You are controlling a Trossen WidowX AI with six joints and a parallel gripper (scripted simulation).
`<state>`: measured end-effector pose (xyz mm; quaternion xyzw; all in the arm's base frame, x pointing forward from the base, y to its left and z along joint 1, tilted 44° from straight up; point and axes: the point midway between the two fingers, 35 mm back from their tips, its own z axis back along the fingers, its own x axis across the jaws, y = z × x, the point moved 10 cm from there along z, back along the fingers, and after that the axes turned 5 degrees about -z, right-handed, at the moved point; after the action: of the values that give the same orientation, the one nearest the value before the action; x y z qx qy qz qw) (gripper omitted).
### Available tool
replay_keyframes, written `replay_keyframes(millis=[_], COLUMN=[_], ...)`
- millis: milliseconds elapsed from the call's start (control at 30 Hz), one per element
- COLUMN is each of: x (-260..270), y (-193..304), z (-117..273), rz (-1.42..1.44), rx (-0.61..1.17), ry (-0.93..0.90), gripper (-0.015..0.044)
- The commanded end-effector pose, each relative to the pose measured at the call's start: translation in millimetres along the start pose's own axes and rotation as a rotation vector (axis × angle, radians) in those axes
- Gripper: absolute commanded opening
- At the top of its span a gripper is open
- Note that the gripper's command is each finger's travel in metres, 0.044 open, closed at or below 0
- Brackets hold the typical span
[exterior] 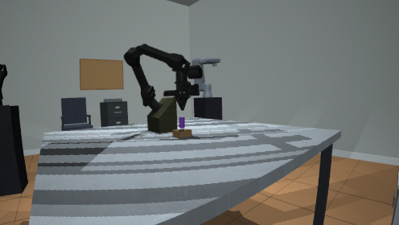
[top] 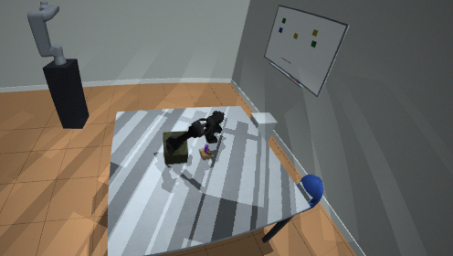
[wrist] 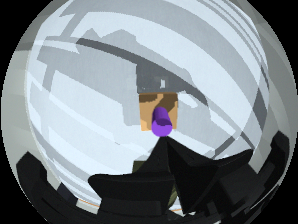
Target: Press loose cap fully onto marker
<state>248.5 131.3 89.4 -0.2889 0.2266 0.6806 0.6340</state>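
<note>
The tool (exterior: pixel 183 108) is hanging directly above the purple cap (exterior: pixel 182 122), apart from it, with its dark fingers pressed together on nothing. The cap is sitting atop the marker, which itself is hidden beneath it, in the small tan holder block (exterior: pixel 182 133) on the surface (exterior: pixel 225 161). In the top view the block is lying at about 3 o'clock from the arm's olive base (top: pixel 175 148), just beside it.

Judging from this, the capping appears to be done: no loose cap is showing anywhere on the surface, and the purple cylinder is standing upright in the block. Whether it is clicked fully home cannot be told at this size. What seems to be remaining is the retreat of the arm, well away from the block.

The cap is looking like a smooth, short, round-topped cylinder, probably hard plastic. The block is reading as a squat, flat-faced box, wood-coloured. The surface is showing grey and white bands, flat and matte, on thin dark legs.
</note>
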Motion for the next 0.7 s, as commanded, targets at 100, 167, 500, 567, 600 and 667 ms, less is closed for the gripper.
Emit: replay_keyframes(millis=[100, 167, 500, 567, 600, 667], x=[-2.3, -2.3, -2.3, -2.3, -2.3, -2.3], y=[1.6, 1.6, 1.6, 1.6, 1.6, 1.6], z=[54.2, 54.2, 54.2, 54.2, 54.2, 54.2], rz=[-0.012, -0.012, -0.012, -0.012, -0.012, -0.012], rx=[-0.005, -0.005, -0.005, -0.005, -0.005, -0.005], ry=[-0.006, -0.006, -0.006, -0.006, -0.006, -0.006], gripper=[0.0, 0.0, 0.0236, 0.0289, 0.0315, 0.0368])
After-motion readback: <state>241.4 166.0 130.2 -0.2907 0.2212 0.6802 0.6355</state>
